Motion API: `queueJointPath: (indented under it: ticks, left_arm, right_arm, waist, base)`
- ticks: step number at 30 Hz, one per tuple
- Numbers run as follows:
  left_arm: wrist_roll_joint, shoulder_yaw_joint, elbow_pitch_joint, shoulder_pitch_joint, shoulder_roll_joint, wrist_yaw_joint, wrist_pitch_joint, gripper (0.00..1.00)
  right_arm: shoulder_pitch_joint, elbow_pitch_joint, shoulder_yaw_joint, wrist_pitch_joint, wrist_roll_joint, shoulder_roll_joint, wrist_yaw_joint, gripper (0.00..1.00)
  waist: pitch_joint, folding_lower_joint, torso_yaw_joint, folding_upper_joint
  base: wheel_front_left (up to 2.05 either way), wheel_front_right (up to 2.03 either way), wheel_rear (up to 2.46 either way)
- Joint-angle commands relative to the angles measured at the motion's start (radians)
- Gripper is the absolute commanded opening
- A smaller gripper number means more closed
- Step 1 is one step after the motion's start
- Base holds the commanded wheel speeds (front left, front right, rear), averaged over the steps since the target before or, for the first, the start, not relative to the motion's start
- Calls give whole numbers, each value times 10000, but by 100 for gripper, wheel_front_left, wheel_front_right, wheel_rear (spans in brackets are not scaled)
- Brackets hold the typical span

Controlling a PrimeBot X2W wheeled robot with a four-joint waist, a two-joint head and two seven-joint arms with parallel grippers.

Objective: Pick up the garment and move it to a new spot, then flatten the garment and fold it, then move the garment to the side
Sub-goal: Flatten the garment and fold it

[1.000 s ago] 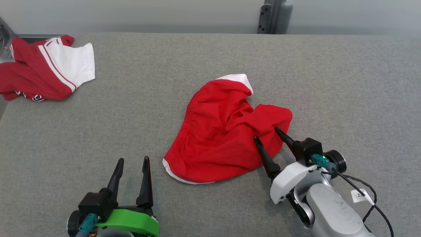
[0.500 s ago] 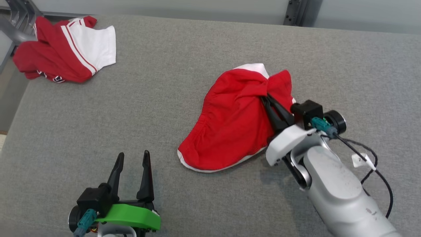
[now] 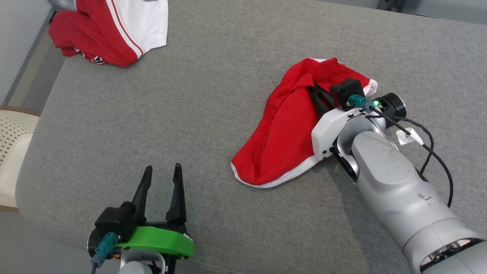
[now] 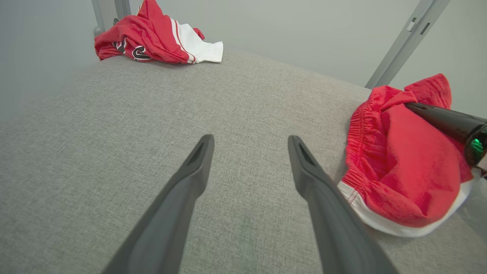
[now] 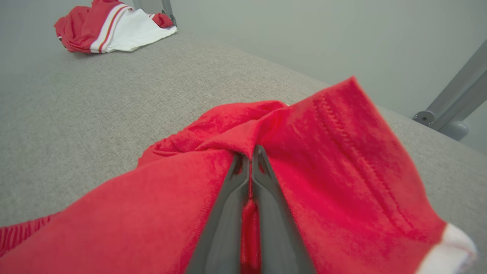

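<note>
The left jaws stay apart, as one second before, over the bare grey table (image 3: 228,76), and they touch nothing. The right jaws stood apart then at the edge of the red garment (image 3: 285,133). Now they are together, clamped on a fold of its cloth, which is gathered up around their tips. The white-trimmed hem lies on the table below and behind them. The head camera has also turned, so the whole picture is shifted.

Beside the table, to the left of the left jaws, is a cream thing with small holes (image 3: 11,148). Whether it is a container cannot be told. Far ahead of the left jaws lies a second red and white garment (image 3: 114,30), well apart from the held one. A grey metal post (image 4: 407,38) rises beyond the table.
</note>
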Motion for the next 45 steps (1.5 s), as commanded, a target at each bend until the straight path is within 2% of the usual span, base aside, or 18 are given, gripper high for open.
queueJointPath:
  ticks: [1, 2, 5, 8, 11, 16, 21, 25, 30, 39, 40, 43, 45]
  left_arm:
    - [-2, 69, -8, -85, 12, 42, 5, 100]
    - [64, 76, 11, -79, 9, 31, 5, 100]
    - [192, 182, 31, -93, 14, -42, 5, 100]
    - [348, 351, 14, -14, 12, -75, 5, 100]
    - [492, 438, -12, 69, 12, -118, 5, 100]
    - [607, 486, -70, 115, 14, -179, 5, 100]
    - [655, 495, -103, 58, 14, -235, 5, 100]
    - [649, 449, -86, -54, 14, -231, 5, 100]
    - [619, 410, -80, -101, 14, -192, 5, 100]
    - [572, 350, -54, 11, 12, -189, 5, 100]
    - [567, 346, -62, 18, 12, -180, 6, 100]
    - [557, 328, -63, 62, 12, -154, 6, 100]
    - [569, 349, -46, 99, 14, -132, 6, 100]
  right_arm:
    - [-75, 38, 198, -137, 215, -8, -3, 97]
    - [-53, -56, 444, -158, 457, 3, -3, 100]
    - [-73, -477, 1053, -301, 1236, -11, -3, 100]
    - [-149, -884, 1240, -409, 1749, -19, -3, 100]
    - [-164, -1078, 862, -458, 1964, -16, -3, 100]
    - [367, -1593, -531, -455, 1727, -346, -3, 100]
    - [959, -1564, -1864, -457, 1508, -605, -1, 100]
    - [1288, -1389, -2293, -459, 1617, -512, -1, 100]
    - [1411, -1398, -2122, -459, 2105, -371, -1, 100]
    - [1321, -694, -1069, 72, 3363, -357, -1, 100]
    - [1278, -638, -959, 141, 3491, -350, -1, 94]
    - [1215, -545, -655, 243, 3816, -356, -1, 0]
    - [1200, -512, -453, 222, 4012, -394, -1, 0]
  waist:
    - [30, 0, -48, 0]
    - [-6, 0, -119, 0]
    - [-148, 0, -462, 0]
    - [-302, 0, -905, 0]
    - [-393, 0, -1263, 0]
    - [-389, 0, -1551, 0]
    - [-236, 0, -1532, 0]
    - [-85, 0, -1378, 0]
    - [7, 0, -1147, 0]
    - [-10, 0, -879, 0]
    - [-7, 0, -871, 0]
    - [-26, 0, -882, 0]
    - [-72, 0, -953, 0]
  base:
    - [0, 0, 0]
    - [0, 0, 0]
    - [0, 0, 0]
    - [0, 0, 0]
    - [0, 0, 0]
    - [0, 0, 0]
    - [0, 0, 0]
    - [0, 0, 0]
    - [0, 0, 0]
    - [0, 0, 0]
    - [0, 0, 0]
    - [0, 0, 0]
    - [0, 0, 0]
